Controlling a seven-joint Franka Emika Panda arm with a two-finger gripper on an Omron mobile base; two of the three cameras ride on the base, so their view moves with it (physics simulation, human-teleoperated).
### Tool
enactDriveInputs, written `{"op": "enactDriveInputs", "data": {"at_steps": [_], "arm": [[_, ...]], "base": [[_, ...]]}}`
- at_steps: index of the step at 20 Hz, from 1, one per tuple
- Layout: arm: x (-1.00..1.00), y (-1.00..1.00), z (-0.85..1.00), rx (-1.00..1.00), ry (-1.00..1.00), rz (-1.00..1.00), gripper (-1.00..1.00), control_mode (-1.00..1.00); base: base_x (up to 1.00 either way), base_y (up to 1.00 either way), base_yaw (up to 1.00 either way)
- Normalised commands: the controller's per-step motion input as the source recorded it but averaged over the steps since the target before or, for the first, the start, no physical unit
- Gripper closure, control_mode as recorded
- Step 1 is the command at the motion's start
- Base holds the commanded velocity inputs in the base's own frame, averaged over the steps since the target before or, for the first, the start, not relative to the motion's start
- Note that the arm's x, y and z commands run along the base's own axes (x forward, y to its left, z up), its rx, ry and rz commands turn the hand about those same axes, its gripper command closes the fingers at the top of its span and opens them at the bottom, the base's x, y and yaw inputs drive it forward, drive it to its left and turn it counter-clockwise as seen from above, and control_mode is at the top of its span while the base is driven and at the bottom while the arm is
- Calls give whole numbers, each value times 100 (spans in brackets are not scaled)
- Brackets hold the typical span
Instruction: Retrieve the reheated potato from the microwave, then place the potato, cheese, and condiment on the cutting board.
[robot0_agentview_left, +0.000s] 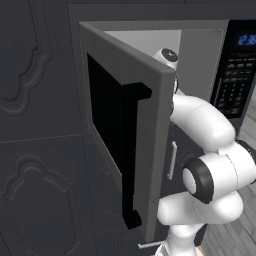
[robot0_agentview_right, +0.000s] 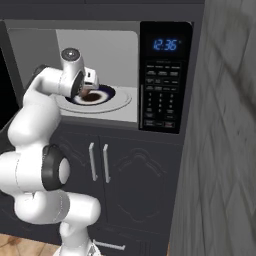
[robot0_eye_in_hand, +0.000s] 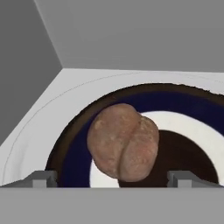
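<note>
— Inside the microwave (robot0_agentview_right: 115, 50), what sits on the plate?

— On that plate (robot0_eye_in_hand: 175, 98), with its dark blue ring, white band and dark brown centre, lies the potato (robot0_eye_in_hand: 123, 142), a brown lumpy thing creased down the middle. It rests a little left of the plate's centre in the hand view. The plate itself sits on the pale round turntable (robot0_agentview_right: 122, 102) on the oven floor.

— And the gripper?

— Its fingers stand wide apart: the two grey fingertips (robot0_eye_in_hand: 41, 178) show low at either side of the potato, and I see no contact with it. In the right base view the gripper (robot0_agentview_right: 89, 89) hangs just over the plate, inside the cavity.

— How does the arm (robot0_agentview_right: 35, 125) reach in?

— It rises from the base, bends at a dark-ringed elbow and stretches forward through the opening, wrist turned downward.

— The door?

— The microwave door (robot0_agentview_left: 125, 145) is swung wide open to the left, its black bar handle (robot0_agentview_left: 134, 150) facing outward. The keypad panel (robot0_agentview_right: 161, 87) at the right shows a blue display. Dark cabinet doors (robot0_agentview_right: 120, 175) with pale handles stand below.
</note>
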Motion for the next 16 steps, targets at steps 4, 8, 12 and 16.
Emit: {"op": "enactDriveInputs", "data": {"at_steps": [4, 8, 12, 16], "arm": [[34, 8, -20, 0, 0, 0, -100, -100], [21, 1, -8, -1, 0, 0, -100, -100], [16, 0, -7, -1, 0, 0, -100, -100], [9, 0, -8, -2, 0, -3, -100, -100]], "base": [[0, 0, 0], [0, 0, 0], [0, 0, 0], [0, 0, 0]]}}
